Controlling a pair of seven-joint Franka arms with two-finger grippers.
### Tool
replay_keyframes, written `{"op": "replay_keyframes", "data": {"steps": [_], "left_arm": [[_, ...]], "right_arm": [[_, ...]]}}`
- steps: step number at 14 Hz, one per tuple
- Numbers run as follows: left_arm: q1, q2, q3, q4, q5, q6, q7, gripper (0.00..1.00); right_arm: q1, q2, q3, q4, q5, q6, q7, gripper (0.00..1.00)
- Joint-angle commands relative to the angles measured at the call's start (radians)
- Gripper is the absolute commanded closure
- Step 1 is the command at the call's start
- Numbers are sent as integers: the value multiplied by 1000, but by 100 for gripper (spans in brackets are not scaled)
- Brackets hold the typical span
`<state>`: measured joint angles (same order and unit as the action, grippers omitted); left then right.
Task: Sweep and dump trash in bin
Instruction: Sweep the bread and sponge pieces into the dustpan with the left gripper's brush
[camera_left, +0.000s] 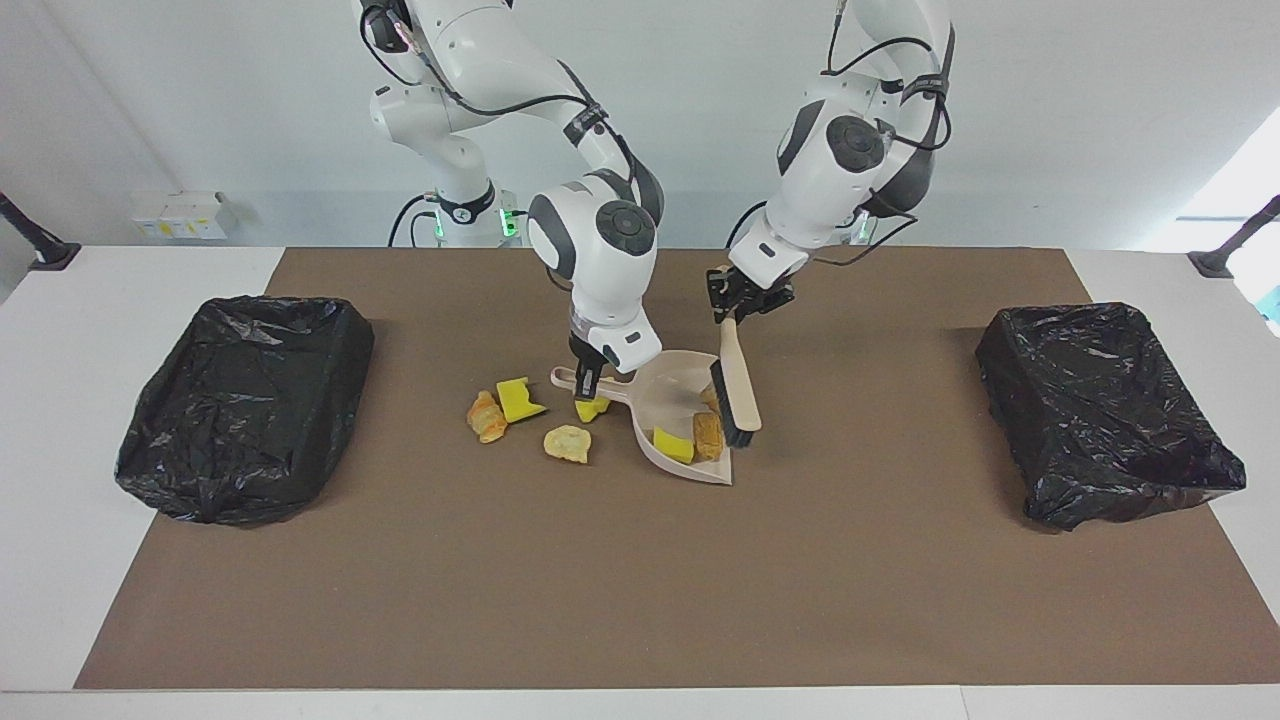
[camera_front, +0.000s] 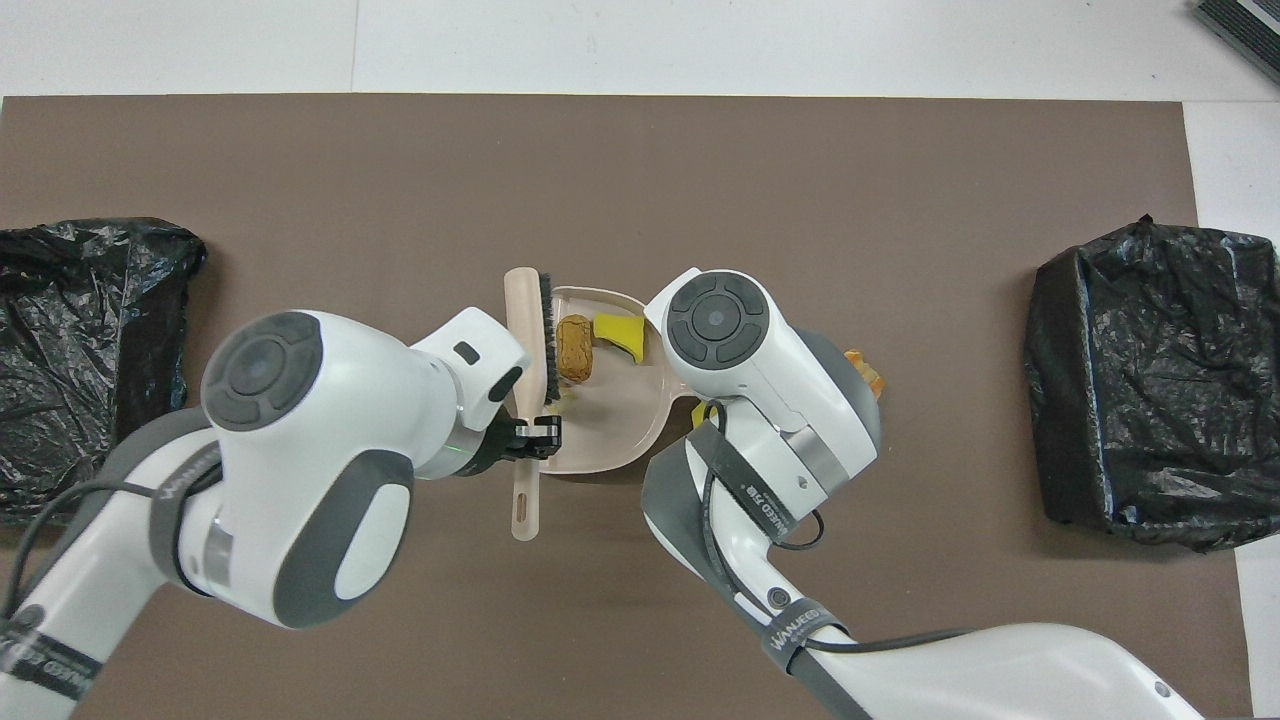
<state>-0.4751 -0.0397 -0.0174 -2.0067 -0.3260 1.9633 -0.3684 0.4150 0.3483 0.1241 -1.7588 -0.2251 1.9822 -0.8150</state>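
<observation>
My right gripper (camera_left: 585, 383) is shut on the handle of the beige dustpan (camera_left: 668, 398), which rests on the brown mat. A yellow scrap (camera_left: 672, 444) and a tan lump (camera_left: 708, 436) of the trash lie in the pan, seen from above as the lump (camera_front: 574, 348) and the yellow scrap (camera_front: 622, 332). My left gripper (camera_left: 733, 308) is shut on the handle of the brush (camera_left: 738, 385), whose black bristles hang at the pan's open edge. Several more scraps lie outside toward the right arm's end: a tan one (camera_left: 486, 416), a yellow one (camera_left: 520, 399), another tan one (camera_left: 567, 443).
Two bins lined with black bags stand on the table, one (camera_left: 245, 400) at the right arm's end and one (camera_left: 1105, 410) at the left arm's end. A further yellow scrap (camera_left: 590, 408) lies under the dustpan's handle. The brown mat (camera_left: 640, 600) covers the middle.
</observation>
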Motion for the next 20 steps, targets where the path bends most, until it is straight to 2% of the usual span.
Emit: {"op": "replay_keyframes", "data": {"steps": [1,3,6,8,10,15,17,20], "left_arm": [[52,-31,-2,29,46,-131,-1,100],[111,-51,-4,-1,73,-150,12,100],[153,-62,-4,-102,74,-100,84,100],[127,-46,-9,-203,74,12,89,100],[54,-60,-9,-286,73,115,88,100],[-95,-60,-12,-271,59,118,48,100],[-100,-51,-10,-204,45,88,11,100],[-77,-83,-1,-137,45,-36,-13,100]], "right_arm": [[-5,-5,8,-14,20,24,-3,100],[-7,-5,8,-14,20,24,-3,100],[-5,-5,8,-14,20,24,-1,100],[-5,-5,8,-14,20,24,-1,100],[-5,-5,8,-14,20,24,0,100],[-5,-5,8,-14,20,24,1,100],[-5,-5,8,-14,20,24,1,100],[-5,-5,8,-14,20,24,1,100]]}}
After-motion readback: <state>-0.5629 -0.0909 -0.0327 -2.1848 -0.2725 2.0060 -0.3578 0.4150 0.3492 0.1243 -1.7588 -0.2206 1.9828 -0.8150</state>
